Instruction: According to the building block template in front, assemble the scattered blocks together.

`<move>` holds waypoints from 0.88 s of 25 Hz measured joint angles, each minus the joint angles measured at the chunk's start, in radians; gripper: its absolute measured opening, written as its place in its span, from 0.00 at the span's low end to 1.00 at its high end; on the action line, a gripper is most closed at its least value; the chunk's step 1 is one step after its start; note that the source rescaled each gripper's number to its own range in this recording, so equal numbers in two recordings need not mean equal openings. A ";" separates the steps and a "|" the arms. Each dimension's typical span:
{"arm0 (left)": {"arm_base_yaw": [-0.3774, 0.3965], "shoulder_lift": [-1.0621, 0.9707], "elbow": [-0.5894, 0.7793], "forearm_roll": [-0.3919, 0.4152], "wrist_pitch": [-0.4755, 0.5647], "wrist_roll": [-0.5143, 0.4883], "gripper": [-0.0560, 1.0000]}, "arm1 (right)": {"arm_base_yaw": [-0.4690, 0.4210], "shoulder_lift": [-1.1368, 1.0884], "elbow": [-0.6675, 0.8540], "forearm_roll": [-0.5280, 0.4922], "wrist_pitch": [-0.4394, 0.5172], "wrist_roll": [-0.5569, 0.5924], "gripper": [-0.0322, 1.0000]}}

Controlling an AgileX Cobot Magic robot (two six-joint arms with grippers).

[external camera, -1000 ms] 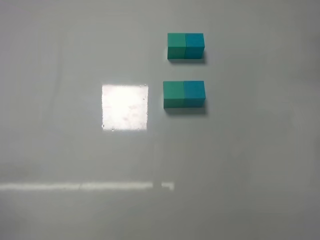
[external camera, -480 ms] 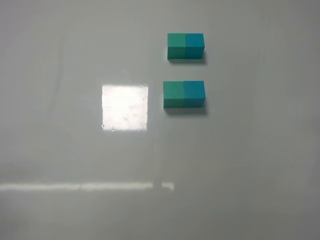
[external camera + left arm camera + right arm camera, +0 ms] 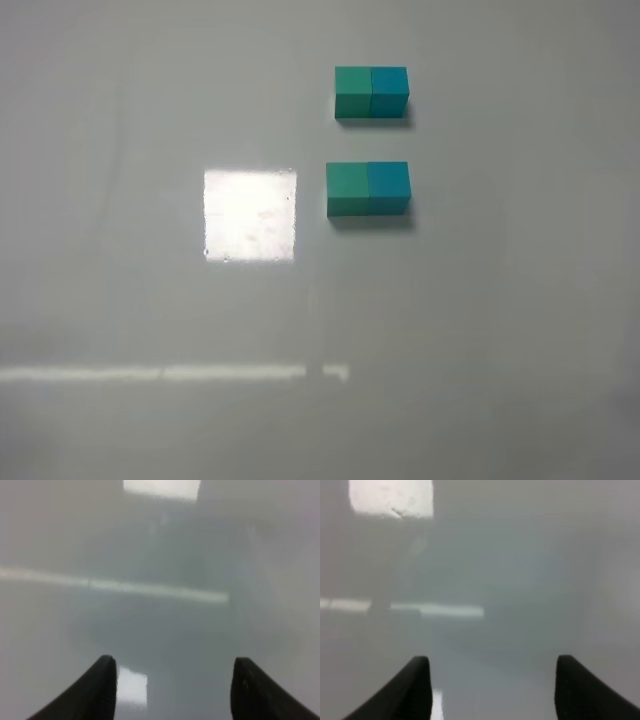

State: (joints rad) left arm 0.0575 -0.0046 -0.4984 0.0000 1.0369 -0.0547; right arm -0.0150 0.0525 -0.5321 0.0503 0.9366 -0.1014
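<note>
The building block template lies at the far side of the table, sea-green cube on the left and teal-blue on the right. Just nearer, a sea-green block and a teal-blue block sit side by side and touching, in the same order as the template. Neither arm shows in the exterior high view. In the left wrist view my left gripper is open and empty over bare table. In the right wrist view my right gripper is open and empty over bare table. No block shows in either wrist view.
The table is a glossy pale grey surface. A bright square reflection lies left of the blocks and a thin bright strip runs across the near part.
</note>
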 joint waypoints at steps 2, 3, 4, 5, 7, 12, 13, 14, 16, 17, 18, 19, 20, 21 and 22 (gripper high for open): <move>0.000 0.000 0.000 -0.006 0.000 0.000 0.30 | 0.000 -0.048 0.006 0.001 0.001 0.001 0.36; 0.000 0.000 0.000 0.000 0.000 0.000 0.30 | 0.000 -0.056 0.006 0.001 0.008 0.003 0.36; 0.000 0.000 0.000 0.000 0.000 0.000 0.30 | 0.000 -0.057 0.006 0.001 0.027 0.004 0.36; 0.000 0.000 0.000 0.000 0.000 0.000 0.30 | 0.000 -0.057 0.009 0.001 0.051 0.004 0.36; 0.000 0.000 0.000 0.000 0.000 0.000 0.30 | 0.000 -0.058 0.025 -0.004 0.090 0.017 0.36; 0.000 -0.001 0.000 0.000 0.000 0.000 0.30 | 0.001 -0.059 0.030 -0.039 0.105 0.072 0.36; 0.000 -0.001 0.000 0.000 0.000 0.000 0.30 | 0.001 -0.059 0.030 -0.041 0.105 0.075 0.36; 0.000 -0.001 0.000 0.000 0.000 0.000 0.30 | 0.001 -0.059 0.030 -0.043 0.105 0.079 0.36; 0.000 -0.001 0.000 0.000 0.000 0.000 0.30 | 0.001 -0.059 0.030 -0.044 0.105 0.081 0.35; 0.000 -0.001 0.000 0.000 0.000 0.000 0.30 | 0.001 -0.059 0.030 -0.044 0.105 0.082 0.34; 0.000 -0.001 0.000 0.000 0.000 0.000 0.30 | 0.001 -0.059 0.030 -0.044 0.105 0.083 0.34; 0.000 -0.001 0.000 0.000 0.000 0.000 0.30 | 0.001 -0.059 0.030 -0.044 0.105 0.083 0.34; 0.000 -0.001 0.000 0.000 0.000 0.000 0.30 | 0.001 -0.059 0.030 -0.044 0.105 0.083 0.34; 0.000 -0.001 0.000 0.000 0.000 0.000 0.30 | 0.001 -0.059 0.030 -0.044 0.105 0.083 0.34; 0.000 -0.001 0.000 0.000 0.000 0.000 0.30 | 0.001 -0.059 0.030 -0.044 0.105 0.083 0.34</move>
